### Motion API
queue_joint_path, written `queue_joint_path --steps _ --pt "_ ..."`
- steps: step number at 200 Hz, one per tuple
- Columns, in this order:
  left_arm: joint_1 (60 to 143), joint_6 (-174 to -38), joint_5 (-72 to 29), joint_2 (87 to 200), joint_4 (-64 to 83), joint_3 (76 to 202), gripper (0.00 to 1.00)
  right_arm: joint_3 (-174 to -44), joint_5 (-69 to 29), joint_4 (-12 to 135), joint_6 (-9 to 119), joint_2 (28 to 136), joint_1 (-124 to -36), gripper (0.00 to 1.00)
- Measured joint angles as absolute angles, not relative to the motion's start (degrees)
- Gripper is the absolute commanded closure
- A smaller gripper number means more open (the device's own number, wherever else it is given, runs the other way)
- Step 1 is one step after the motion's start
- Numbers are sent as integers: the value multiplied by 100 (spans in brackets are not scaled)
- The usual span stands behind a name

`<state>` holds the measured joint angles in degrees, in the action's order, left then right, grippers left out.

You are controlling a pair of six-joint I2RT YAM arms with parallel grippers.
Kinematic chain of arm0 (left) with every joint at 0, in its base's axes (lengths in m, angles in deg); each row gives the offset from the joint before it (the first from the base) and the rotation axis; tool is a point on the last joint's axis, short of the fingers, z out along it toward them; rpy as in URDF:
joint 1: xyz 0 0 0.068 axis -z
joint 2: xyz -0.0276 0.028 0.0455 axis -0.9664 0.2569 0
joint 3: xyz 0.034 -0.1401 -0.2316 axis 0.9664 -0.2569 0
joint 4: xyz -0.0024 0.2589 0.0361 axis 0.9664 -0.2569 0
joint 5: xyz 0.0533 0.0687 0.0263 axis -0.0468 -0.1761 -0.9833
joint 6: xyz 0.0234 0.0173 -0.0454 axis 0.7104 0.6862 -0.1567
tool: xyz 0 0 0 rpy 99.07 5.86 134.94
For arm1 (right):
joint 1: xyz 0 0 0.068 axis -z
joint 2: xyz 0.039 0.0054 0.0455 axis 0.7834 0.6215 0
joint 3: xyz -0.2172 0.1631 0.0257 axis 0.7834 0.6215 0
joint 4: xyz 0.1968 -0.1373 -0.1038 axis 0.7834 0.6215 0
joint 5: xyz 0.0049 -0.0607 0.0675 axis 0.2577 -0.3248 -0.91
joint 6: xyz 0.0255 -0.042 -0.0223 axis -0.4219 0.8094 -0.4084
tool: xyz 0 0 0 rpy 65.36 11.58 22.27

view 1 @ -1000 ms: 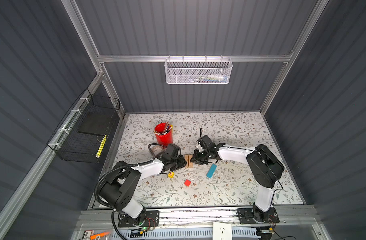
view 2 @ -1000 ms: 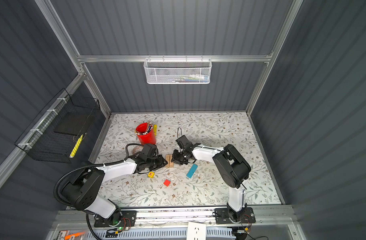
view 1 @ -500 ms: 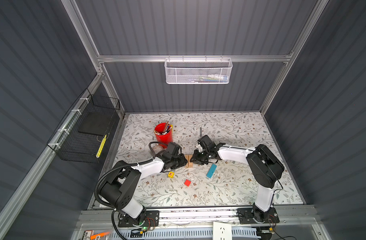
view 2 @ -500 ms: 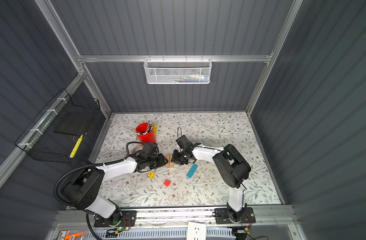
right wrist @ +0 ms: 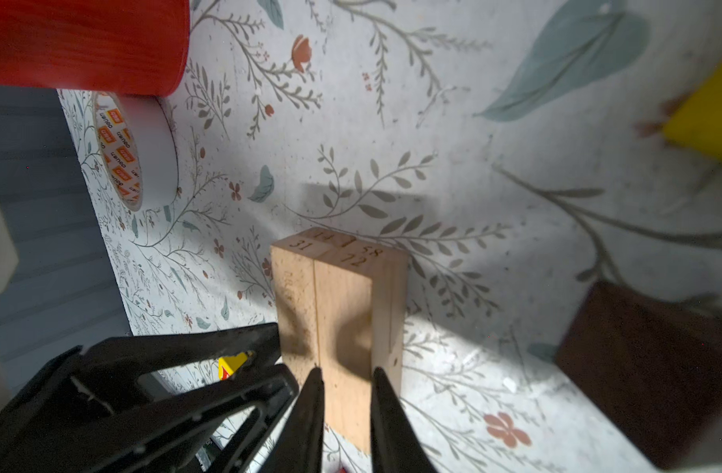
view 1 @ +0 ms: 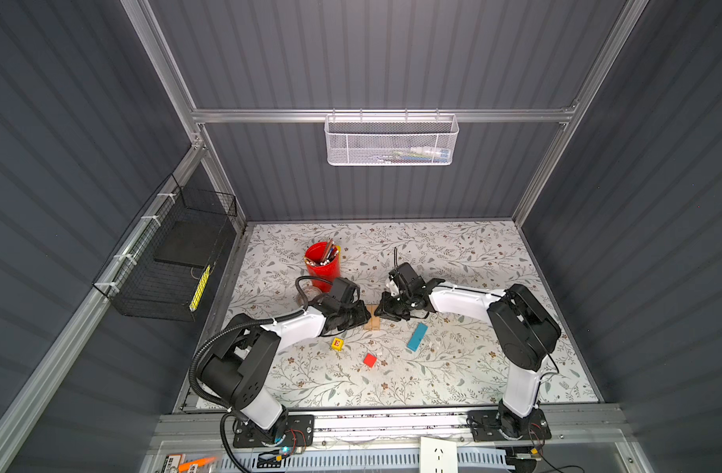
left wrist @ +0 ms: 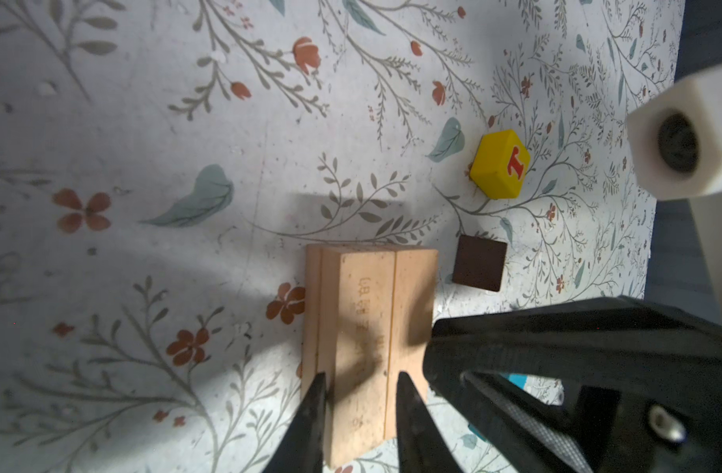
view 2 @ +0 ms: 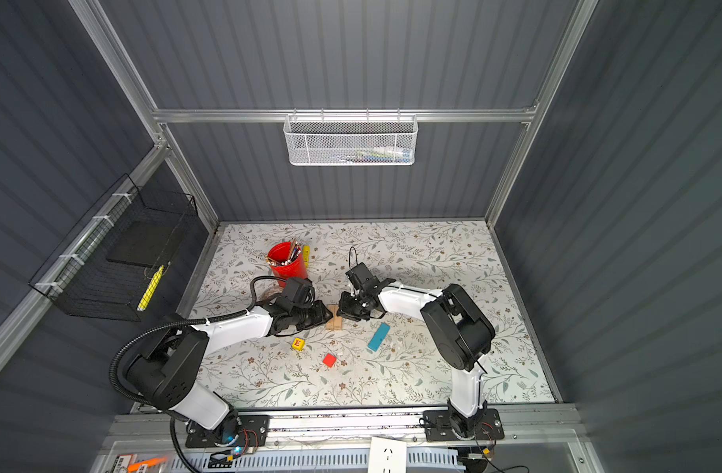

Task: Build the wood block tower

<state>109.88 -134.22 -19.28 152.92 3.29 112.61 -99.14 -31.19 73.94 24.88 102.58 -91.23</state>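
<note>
Several tan planks (view 1: pixel 372 322) lie packed together as one stack (left wrist: pixel 367 311) mid-table, between my two grippers. My left gripper (left wrist: pixel 361 383) comes in from the left, its fingers shut on one upper plank. My right gripper (right wrist: pixel 345 372) comes in from the right and pinches a plank of the same stack (right wrist: pixel 342 303). The yellow E cube (view 1: pixel 338 344), red cube (view 1: pixel 370 360) and blue plank (view 1: pixel 417 336) lie loose in front. A yellow T cube (left wrist: pixel 500 164) and the dark brown piece (left wrist: pixel 478 263) sit just beyond the stack.
A red cup of pencils (view 1: pixel 321 264) stands behind the left arm, and a roll of tape (right wrist: pixel 138 151) lies beside it. A wire basket (view 1: pixel 166 262) hangs on the left wall and a white mesh basket (view 1: pixel 392 141) on the back wall.
</note>
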Motion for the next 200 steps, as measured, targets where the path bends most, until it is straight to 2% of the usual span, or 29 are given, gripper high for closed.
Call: queue_joint_path --steps 28,72,152,200 --pt "10988 -13402 -1928 15297 329 11266 71 -9914 -3119 7398 2493 10267 -9123 77" --pt "10988 -13361 -1974 15297 252 11276 67 -9923 -3084 7508 2578 10228 -9119 70" --pt "10988 -13116 -2374 14687 -380 11364 57 -10039 -2155 8434 3275 9249 -9099 54" --pt "10988 -12948 -2654 14108 -817 11364 50 -10214 -1430 9219 4010 9100 -9068 43"
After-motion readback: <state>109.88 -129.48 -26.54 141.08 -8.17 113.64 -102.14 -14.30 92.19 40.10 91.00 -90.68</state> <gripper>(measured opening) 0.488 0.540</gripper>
